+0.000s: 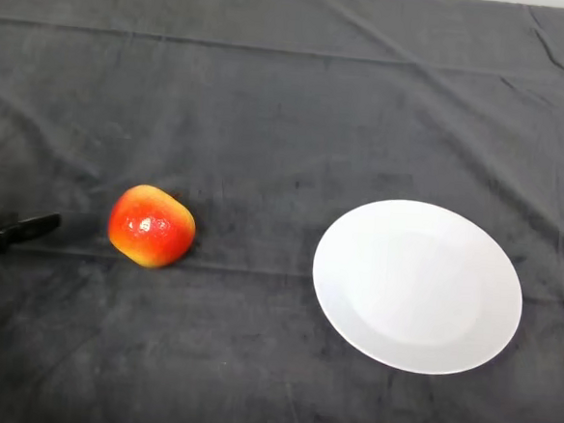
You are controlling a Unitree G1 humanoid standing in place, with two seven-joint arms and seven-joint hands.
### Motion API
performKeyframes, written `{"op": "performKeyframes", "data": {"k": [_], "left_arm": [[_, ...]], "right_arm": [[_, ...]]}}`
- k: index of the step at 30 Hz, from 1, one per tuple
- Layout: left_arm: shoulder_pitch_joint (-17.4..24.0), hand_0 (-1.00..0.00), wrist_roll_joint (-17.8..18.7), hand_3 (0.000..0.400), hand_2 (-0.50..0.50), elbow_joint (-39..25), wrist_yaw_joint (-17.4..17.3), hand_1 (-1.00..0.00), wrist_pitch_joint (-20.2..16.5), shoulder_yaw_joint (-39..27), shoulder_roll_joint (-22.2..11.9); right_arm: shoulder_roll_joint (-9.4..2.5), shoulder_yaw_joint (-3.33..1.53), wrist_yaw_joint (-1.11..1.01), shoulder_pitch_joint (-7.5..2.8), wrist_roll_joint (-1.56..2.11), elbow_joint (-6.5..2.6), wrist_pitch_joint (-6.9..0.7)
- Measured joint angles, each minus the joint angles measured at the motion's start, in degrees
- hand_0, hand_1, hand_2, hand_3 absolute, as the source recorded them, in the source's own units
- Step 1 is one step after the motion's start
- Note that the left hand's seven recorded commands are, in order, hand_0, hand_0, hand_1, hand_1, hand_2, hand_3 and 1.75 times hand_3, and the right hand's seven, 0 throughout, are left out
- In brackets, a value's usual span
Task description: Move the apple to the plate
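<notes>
A red and yellow apple [151, 226] lies on the dark cloth at the left of the middle. A white plate [417, 285] lies flat on the cloth to the right of it, with nothing on it. My black left hand [9, 232] shows only as straight fingers coming in at the left edge, pointing right toward the apple. Their tips stop a short way left of the apple and do not touch it. The rest of the hand and the arm are out of view.
The dark cloth [289, 106] covers the whole table, with creases along the back and at the right.
</notes>
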State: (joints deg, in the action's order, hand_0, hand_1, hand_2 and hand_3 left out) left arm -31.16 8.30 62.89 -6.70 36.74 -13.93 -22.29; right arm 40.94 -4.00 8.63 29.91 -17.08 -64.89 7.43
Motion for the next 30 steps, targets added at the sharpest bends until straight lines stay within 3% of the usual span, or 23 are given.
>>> {"op": "performKeyframes", "data": {"k": [9,27,28,29,30], "left_arm": [[-0.03,0.00,-2.04,0.000,0.00,-0.01,-1.85,0.00,2.40,3.59,2.98],[-0.14,0.00,-7.59,0.000,0.00,0.00,-3.60,0.00,3.31,13.38,6.33],[-0.14,0.00,-7.64,0.127,0.16,0.00,-3.63,-0.32,3.31,13.55,6.45],[-0.15,0.00,-7.79,0.221,0.28,0.00,-3.63,-0.55,3.30,13.59,6.57],[-0.17,-0.20,-8.32,0.256,0.22,0.00,-3.63,-0.64,3.30,13.67,6.64]], "right_arm": [[0.04,0.10,0.00,0.00,0.00,0.05,-0.01],[0.10,0.16,0.00,0.00,0.00,0.24,-0.02],[0.10,0.17,-0.01,0.00,0.00,0.26,-0.02],[0.10,0.17,0.00,0.00,0.00,0.28,-0.02],[0.11,0.17,-0.01,0.00,0.00,0.29,-0.02]]}}
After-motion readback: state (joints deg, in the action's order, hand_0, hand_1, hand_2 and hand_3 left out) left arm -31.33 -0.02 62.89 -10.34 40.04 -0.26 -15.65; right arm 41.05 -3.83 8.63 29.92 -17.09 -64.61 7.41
